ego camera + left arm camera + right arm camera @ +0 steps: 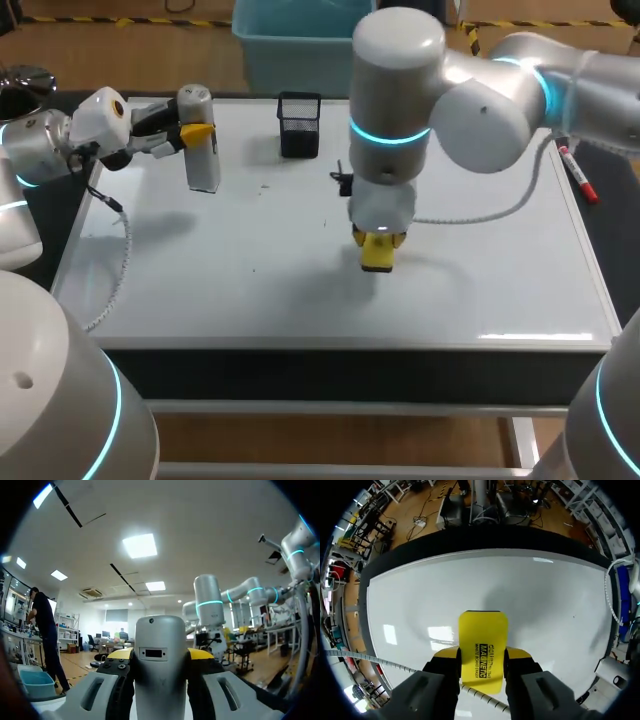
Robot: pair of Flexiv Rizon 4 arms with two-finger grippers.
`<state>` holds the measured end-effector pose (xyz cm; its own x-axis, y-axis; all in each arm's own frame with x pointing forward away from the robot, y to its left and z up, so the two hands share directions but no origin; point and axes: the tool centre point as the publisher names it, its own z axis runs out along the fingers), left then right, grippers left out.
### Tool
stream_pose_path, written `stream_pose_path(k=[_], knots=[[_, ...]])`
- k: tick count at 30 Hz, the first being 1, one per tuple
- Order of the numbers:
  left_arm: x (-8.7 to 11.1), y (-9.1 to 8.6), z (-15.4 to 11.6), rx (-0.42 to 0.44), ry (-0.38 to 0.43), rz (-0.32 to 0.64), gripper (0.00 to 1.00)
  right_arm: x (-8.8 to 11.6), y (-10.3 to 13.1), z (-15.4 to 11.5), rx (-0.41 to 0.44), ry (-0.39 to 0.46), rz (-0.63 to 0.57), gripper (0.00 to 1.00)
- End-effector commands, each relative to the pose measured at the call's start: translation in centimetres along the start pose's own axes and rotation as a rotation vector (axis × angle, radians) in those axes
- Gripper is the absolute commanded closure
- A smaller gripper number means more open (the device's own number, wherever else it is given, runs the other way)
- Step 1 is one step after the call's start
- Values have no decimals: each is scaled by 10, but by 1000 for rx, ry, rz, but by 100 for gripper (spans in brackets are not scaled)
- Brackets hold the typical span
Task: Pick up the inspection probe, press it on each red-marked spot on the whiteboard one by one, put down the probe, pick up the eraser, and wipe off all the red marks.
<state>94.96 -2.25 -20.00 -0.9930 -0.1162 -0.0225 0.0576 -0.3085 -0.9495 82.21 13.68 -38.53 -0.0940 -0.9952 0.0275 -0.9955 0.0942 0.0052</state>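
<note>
Head view: my right gripper (381,240) pinches eraser (378,258) across its width, frame centre; looks light, stiff; left gripper (195,132) clamps probe (205,170).

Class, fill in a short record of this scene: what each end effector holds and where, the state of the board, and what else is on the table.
left end effector: shut on the inspection probe, upright at the whiteboard's left rear
right end effector: shut on the yellow eraser, at the board's middle
red marks: none visible
other items: black mesh holder at the rear; red marker by the right edge
</note>
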Motion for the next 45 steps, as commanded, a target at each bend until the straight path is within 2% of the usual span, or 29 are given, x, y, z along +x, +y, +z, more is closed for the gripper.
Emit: stream_pose_path(k=[1, 11, 23, 34, 40, 45], knots=[[1, -1, 1, 1, -2, 2, 100, -33, 1, 20, -6, 51, -32, 100], [1, -1, 1, 1, -2, 2, 100, -50, 2, 37, -12, 76, -71, 100], [1, -1, 1, 1, -2, 2, 100, -39, -2, 49, -37, 85, -62, 100], [1, -1, 1, 1, -2, 2, 100, 5, -16, 52, -40, 96, 33, 100], [1, -1, 1, 1, -2, 2, 100, 37, -20, 60, -56, 120, 98, 100], [1, -1, 1, 1, -2, 2, 100, 64, -26, 53, -44, 111, 148, 100]])
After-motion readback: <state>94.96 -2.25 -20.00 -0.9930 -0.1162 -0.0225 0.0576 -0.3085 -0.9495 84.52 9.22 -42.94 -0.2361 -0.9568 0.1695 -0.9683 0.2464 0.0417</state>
